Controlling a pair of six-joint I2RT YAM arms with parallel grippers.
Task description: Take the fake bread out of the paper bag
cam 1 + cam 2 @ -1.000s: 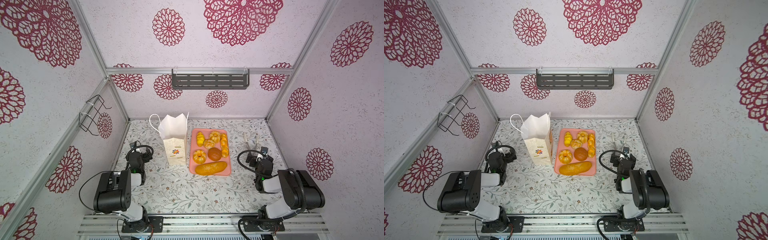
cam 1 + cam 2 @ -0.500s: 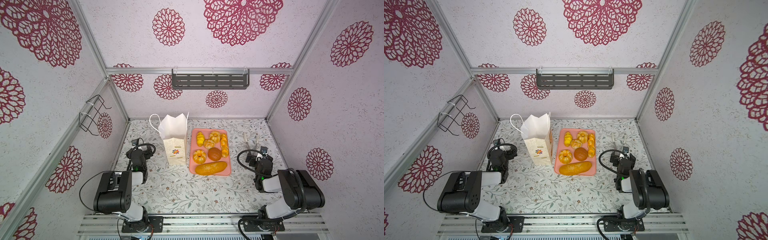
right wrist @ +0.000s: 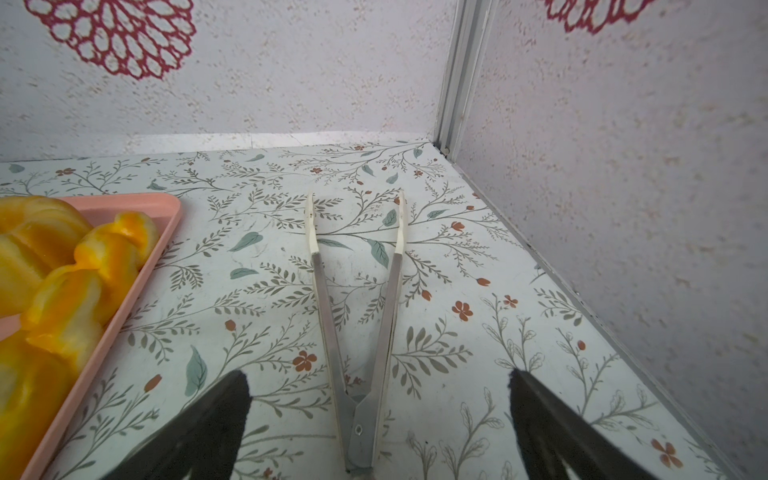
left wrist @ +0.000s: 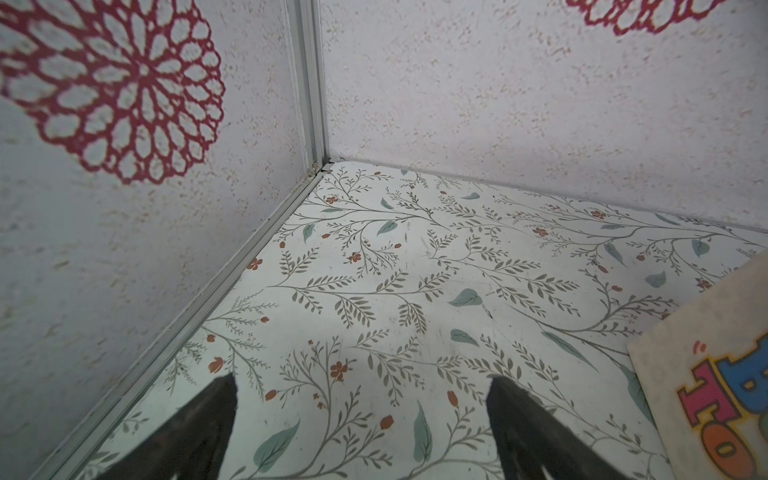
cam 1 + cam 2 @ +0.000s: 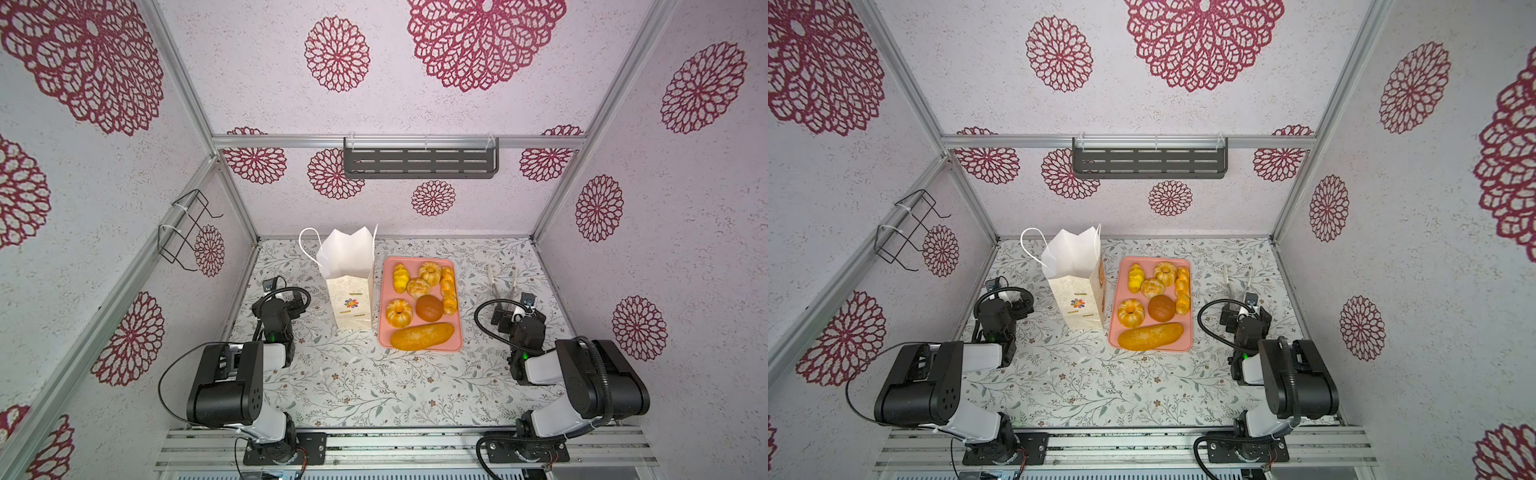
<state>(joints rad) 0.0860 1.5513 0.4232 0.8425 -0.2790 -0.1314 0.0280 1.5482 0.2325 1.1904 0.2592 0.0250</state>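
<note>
The tall white paper bag [image 5: 349, 286] [image 5: 1075, 286] stands upright at the back centre, its mouth open and showing only white paper. Several pieces of glossy fake bread lie on the pink tray [image 5: 386, 291] [image 5: 1116, 332] right of the bag, among them a long loaf [image 5: 422, 336] [image 5: 1150, 336] and a dark round bun [image 5: 429, 308]. My left gripper [image 5: 296, 300] [image 4: 362, 379] sits low, left of the bag, open and empty; the bag's printed side [image 4: 706, 395] is beside it. My right gripper [image 5: 513, 309] [image 3: 378, 373] is open, right of the tray, holding nothing.
Metal tongs [image 5: 500, 282] [image 3: 353, 311] lie on the floral table in front of the right gripper, their hinge between its fingers. The tray's corner [image 3: 166, 224] holds a braided stick [image 3: 83, 282]. Enclosure walls stand close on both sides. A wire rack [image 5: 187, 228] hangs on the left wall.
The left wrist has shifted slightly towards the back. The right arm, bag, tray and bread have not moved.
</note>
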